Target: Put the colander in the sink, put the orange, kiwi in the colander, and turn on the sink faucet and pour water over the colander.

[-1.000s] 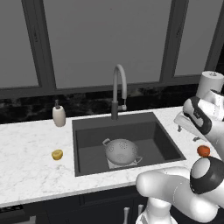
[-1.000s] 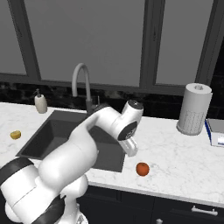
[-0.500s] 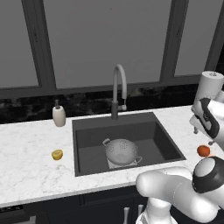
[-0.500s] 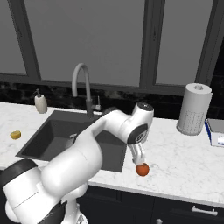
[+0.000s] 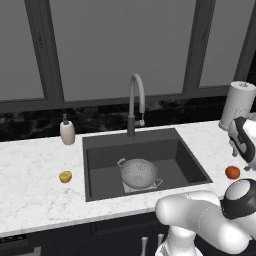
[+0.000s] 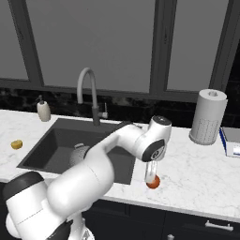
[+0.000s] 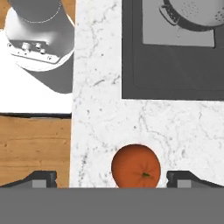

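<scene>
The red-orange orange lies on the white marble counter right of the sink, near the counter's front edge. My gripper hangs straight over it, open, with one dark fingertip on each side of the fruit and a gap on both sides. The silver colander sits upright on the sink floor, over the lighter patch. The yellow kiwi rests on the counter left of the sink. Behind the basin rises the grey gooseneck faucet, and no water shows.
A cream soap bottle stands at the sink's back left corner. A paper towel roll and a blue and white box stand on the counter's back right. The counter's front edge runs just beyond the orange.
My arm has swung right, from the sink's right edge to over the orange, and the gripper is still above the fruit. Orange, kiwi and colander have stayed put.
</scene>
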